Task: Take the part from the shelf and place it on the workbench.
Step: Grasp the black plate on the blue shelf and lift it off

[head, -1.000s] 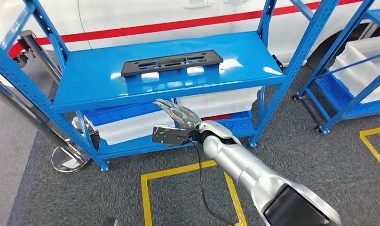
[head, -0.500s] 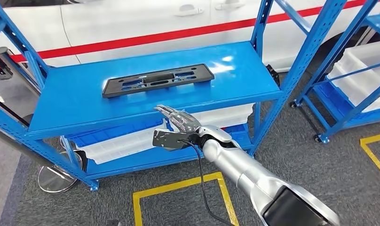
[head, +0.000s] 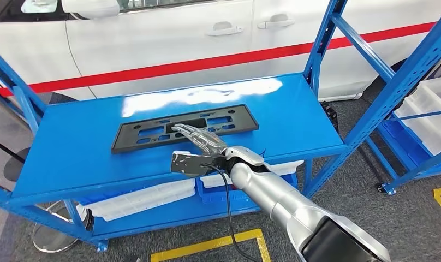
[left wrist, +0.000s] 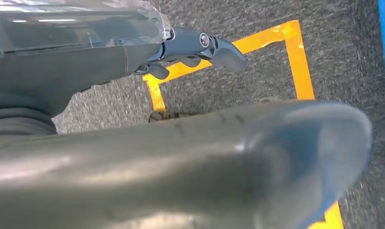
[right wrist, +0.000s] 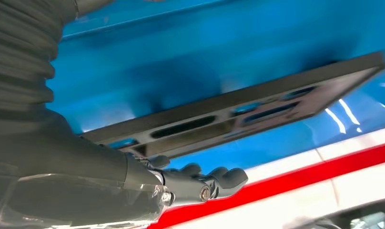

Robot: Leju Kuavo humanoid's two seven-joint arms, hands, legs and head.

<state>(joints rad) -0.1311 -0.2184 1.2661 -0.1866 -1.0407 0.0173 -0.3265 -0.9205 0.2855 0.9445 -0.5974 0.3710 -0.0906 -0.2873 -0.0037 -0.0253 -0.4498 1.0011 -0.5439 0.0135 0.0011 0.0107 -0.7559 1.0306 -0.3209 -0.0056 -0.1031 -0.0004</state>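
The part (head: 241, 120) is a long flat black plastic frame with slots, lying flat on the top board of the blue shelf (head: 71, 147). My right hand (head: 203, 141) reaches over the shelf's front edge, fingers stretched out and apart, fingertips over the part's near edge around its middle. It holds nothing. In the right wrist view the dark fingers (right wrist: 205, 183) hover close by the part (right wrist: 238, 112), and I cannot tell whether they touch it. My left hand (left wrist: 195, 47) hangs over the floor with loose fingers and nothing in it.
White bins (head: 142, 199) sit on the shelf's lower level. A white car with a red stripe (head: 169, 38) stands right behind the shelf. A second blue rack with white bins (head: 420, 109) is at the right. Yellow tape (head: 207, 245) marks the grey floor.
The whole view has shifted as the camera came nearer the shelf. My right hand came from near the shelf's front edge to over the top board, at the part's near edge.
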